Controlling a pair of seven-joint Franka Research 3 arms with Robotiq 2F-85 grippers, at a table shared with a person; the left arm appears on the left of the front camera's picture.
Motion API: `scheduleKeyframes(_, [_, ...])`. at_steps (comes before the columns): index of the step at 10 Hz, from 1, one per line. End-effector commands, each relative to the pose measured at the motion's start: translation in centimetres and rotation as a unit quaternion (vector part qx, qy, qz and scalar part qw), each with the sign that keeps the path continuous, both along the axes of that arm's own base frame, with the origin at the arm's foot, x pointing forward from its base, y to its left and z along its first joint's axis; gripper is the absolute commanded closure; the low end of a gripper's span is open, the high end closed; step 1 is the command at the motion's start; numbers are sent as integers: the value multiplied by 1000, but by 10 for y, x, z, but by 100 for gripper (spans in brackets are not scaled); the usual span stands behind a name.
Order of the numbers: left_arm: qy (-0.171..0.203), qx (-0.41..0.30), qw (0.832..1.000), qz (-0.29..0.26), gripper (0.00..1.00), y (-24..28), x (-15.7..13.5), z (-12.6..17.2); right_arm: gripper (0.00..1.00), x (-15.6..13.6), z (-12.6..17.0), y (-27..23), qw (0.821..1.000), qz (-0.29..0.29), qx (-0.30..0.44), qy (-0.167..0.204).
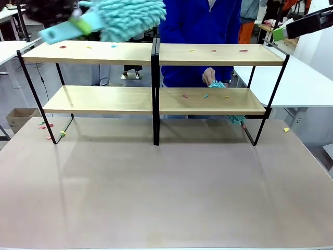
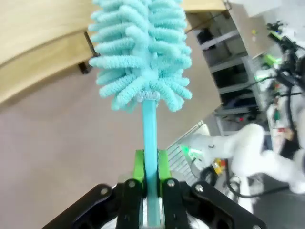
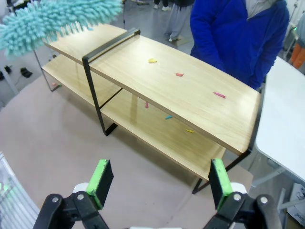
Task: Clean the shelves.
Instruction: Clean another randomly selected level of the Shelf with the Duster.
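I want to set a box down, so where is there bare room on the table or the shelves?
The tabletop in front of the shelves is bare to the near edge. The lower board's left half is free too. Crowded: scraps on both right halves, the person's hand at the lower one, the duster over the top left.

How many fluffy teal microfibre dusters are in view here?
2. One teal duster is held in the left gripper, above the left end of the light-wood shelves; the other duster is in the person's hand at the lower board's right half, partly hidden.
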State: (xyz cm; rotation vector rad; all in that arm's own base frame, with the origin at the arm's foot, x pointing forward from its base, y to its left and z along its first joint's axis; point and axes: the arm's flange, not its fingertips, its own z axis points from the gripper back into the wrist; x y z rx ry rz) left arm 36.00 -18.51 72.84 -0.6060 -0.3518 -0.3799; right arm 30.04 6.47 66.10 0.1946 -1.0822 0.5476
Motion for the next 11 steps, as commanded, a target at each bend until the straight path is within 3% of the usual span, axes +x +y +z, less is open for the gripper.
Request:
scheduleKeyframes(1, [41,50,998,13,87,-37,67,34,0,1,1,-1,1000,-1,1,-1])
scheduleKeyframes(3, [10,98,995,29,87,-99,97,41,0,1,1,-1,1000,-1,1,-1])
scheduleKeyframes(6, [-20,117,992,50,87,-139,104,24,0,1,1,-1,1000,-1,1,-1])
scheduleKeyframes(11, [-2,146,989,23,87,-156,102,-4,0,1,1,-1,1000,-1,1,-1])
